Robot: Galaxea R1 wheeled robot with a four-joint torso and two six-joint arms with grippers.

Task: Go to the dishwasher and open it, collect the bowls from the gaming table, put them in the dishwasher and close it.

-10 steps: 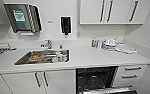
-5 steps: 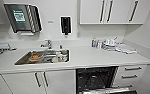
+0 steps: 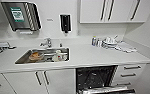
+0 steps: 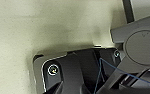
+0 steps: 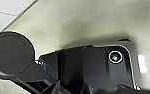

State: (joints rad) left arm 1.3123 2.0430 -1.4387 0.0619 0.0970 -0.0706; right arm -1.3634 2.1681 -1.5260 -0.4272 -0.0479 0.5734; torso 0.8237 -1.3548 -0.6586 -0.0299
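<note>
I face the dishwasher (image 3: pixel 97 80), its door dropped open below the desk (image 3: pixel 91 56) so bowls can go in; whether either hand is spread or pressed together, I cannot tell.

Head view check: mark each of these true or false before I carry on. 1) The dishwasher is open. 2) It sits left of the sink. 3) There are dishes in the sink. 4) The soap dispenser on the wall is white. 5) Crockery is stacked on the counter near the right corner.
1) True: the dishwasher shows its dark interior, with the door folded down at the bottom of the head view.
2) False: it is under the counter to the right of the sink.
3) True: an orange-filled dish and white crockery lie in the sink.
4) False: the soap dispenser is black.
5) True: stacked crockery stands near the right corner.
</note>
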